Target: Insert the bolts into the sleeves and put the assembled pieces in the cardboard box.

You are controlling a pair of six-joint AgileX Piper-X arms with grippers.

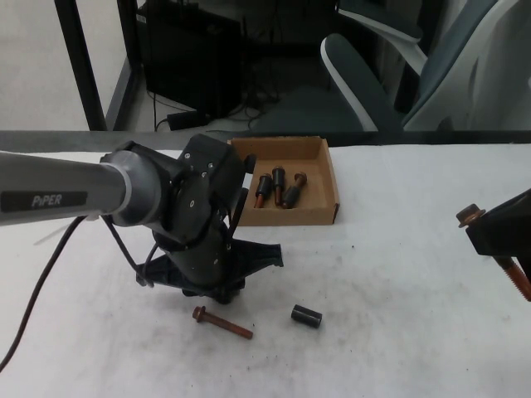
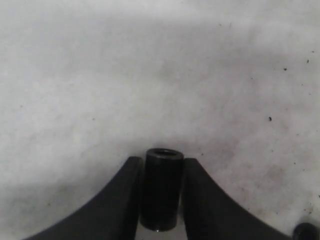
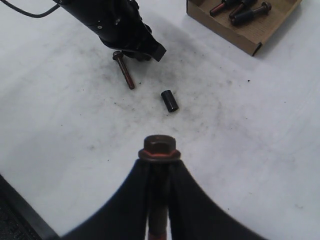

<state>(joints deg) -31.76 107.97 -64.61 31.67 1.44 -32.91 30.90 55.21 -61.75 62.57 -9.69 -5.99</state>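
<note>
Evidently each arm is at one half of a pair: the left gripper point(image 2: 161, 167) is still part open around a sleeve point(image 2: 161, 200), open end outward, while the right gripper point(image 3: 159, 170) pinches a bolt point(image 3: 159, 149) well apart, ready for mating; the cardboard box point(image 1: 328, 178) waits beyond

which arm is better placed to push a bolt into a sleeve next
Right, probably: the right pincer grips a bolt, while the left pincer is still part open around a sleeve with its open end showing.
</note>
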